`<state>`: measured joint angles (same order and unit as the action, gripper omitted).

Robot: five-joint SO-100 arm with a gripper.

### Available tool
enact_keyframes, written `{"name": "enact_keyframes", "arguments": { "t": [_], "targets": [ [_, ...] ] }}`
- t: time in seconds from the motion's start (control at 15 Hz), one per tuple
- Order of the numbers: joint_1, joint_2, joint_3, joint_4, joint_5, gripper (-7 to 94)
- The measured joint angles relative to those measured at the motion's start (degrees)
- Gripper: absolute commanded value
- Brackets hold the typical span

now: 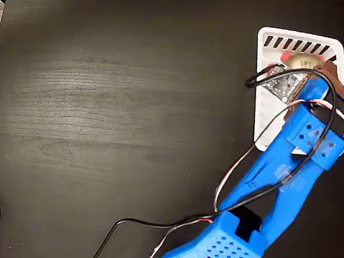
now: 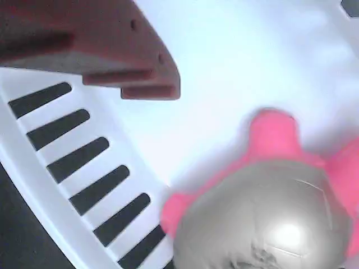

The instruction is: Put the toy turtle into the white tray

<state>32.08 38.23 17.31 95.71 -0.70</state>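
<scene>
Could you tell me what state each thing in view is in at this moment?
toy turtle: upright inside the tray, shell up, not gripped.
white tray: flat on the table, holding the turtle.
gripper: over the tray; only one jaw shows, so open or shut is unclear.

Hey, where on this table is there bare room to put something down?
The black table is bare across everything left of the white tray and the blue arm, in the fixed view. It is crowded at the right: the arm hangs over the tray, and the toy turtle sits at the tray's top end by the slots.
</scene>
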Motion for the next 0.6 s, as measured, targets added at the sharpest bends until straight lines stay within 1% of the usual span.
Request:
{"name": "enact_keyframes", "arguments": {
  "t": [0.07,0.2,0.27,0.33,0.47,0.6],
  "targets": [
    [-0.1,0.0,0.0,0.0,0.0,50],
    [0.1,0.1,0.4,-0.3,0.4,13],
    [0.1,1.8,3.1,-0.8,1.1,5],
    [-0.2,4.5,5.7,-1.8,2.4,0],
    [-1.8,13.3,13.0,-4.4,4.4,0],
    [-4.6,23.7,24.2,-9.4,7.1,0]
  ]
}}
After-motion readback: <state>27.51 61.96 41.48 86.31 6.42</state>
